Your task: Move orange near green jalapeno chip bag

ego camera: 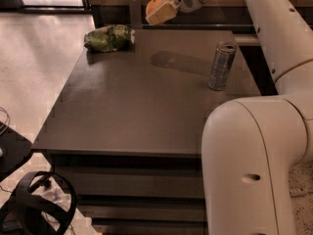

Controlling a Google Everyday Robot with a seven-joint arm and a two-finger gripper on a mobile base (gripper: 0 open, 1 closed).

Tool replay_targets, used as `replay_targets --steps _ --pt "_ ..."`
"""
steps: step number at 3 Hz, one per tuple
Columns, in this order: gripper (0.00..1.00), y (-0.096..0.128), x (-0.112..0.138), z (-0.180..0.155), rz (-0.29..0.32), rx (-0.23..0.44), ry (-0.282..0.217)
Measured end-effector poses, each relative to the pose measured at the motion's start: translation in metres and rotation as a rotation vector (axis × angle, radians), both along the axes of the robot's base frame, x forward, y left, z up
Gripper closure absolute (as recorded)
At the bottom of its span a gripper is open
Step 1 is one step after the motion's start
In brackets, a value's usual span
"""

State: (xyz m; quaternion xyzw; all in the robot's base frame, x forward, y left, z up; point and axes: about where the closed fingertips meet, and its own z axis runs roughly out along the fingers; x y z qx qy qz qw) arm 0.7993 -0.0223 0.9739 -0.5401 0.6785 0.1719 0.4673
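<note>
My gripper (159, 11) is high over the far edge of the dark table (137, 106), shut on the orange (153, 6), which shows between the pale fingers. The green jalapeno chip bag (109, 37) lies wrinkled at the table's far left corner, to the left of and below the gripper. The orange is held in the air, apart from the bag, with its shadow on the tabletop to the bag's right.
A tall silver can (221, 65) stands upright at the table's right side. My white arm (264, 146) fills the right foreground. A black headset-like object (41, 204) lies on the floor at lower left. A pale floor stretches left of the table.
</note>
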Motion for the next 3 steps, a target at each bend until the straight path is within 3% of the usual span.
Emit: replay_targets --steps 1,3 --pt "1.00 0.002 0.003 -0.024 -0.040 -0.054 0.046" --pt "1.00 -0.003 0.017 -0.072 -0.091 -0.085 0.124"
